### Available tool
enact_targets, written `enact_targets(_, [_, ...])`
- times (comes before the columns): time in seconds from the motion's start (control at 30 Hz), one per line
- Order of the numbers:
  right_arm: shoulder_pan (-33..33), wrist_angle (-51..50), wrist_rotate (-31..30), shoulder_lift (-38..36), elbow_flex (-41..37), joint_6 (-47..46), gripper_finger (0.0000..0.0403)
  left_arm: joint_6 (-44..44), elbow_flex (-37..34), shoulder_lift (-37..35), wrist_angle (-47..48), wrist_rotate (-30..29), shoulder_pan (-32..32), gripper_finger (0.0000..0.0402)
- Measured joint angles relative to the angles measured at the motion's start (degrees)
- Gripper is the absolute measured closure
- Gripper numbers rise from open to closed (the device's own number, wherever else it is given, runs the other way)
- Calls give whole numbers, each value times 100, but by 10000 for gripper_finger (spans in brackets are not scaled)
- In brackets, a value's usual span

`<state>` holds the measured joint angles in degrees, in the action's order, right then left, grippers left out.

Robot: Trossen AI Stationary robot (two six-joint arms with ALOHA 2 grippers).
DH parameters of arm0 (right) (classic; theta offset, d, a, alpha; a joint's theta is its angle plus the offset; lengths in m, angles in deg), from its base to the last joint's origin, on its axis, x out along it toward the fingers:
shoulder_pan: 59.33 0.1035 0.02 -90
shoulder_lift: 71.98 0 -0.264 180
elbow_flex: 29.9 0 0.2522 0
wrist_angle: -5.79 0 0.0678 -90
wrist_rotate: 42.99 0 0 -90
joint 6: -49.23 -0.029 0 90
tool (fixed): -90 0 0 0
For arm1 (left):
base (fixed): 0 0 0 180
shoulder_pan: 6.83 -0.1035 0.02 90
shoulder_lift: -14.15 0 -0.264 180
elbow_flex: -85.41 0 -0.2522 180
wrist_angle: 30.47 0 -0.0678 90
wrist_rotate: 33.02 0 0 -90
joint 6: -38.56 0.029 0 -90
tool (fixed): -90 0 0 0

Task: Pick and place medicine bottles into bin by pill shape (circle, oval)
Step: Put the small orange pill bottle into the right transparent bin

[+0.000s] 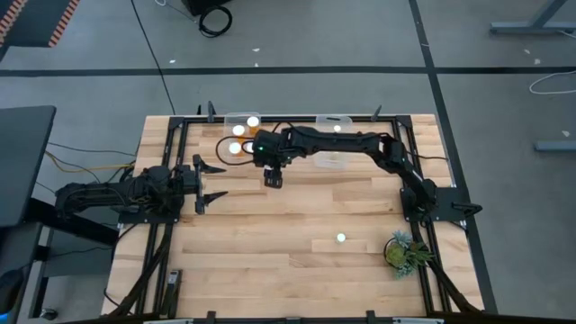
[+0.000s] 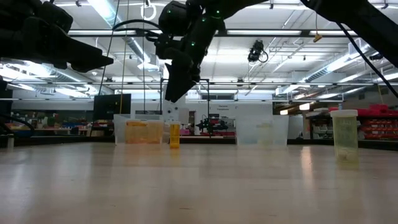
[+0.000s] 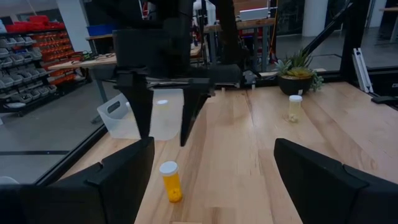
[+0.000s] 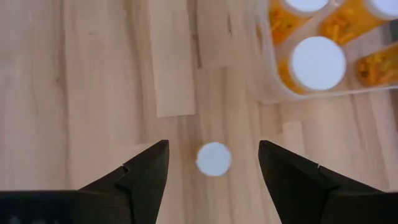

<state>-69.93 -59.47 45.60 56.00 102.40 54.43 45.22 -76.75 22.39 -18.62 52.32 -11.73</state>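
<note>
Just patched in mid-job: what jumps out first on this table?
The right arm reaches across the far side, its open pincer hanging straight above a lone white-capped amber bottle beside the clear bin that already holds several bottles. Another bottle stands alone on the near right, close to the potted plant. The left pincer waits open at the left edge.

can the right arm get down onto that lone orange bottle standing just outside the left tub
Probably yes. The right end effector hangs open above the white-capped orange bottle, which stands upright on bare wood beside the tub wall, apart from it. Nothing sits between the fingers and the cap, though the tub is close on one side.
</note>
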Motion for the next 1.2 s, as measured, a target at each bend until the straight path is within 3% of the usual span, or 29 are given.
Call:
enact_targets(0.67, [-15, 664, 1, 443, -2, 340, 148, 0, 0, 0, -8, 0, 0, 60])
enact_targets(1.2, [-56, 386, -153, 616, -4, 318, 148, 0, 0, 2, -27, 0, 0, 60])
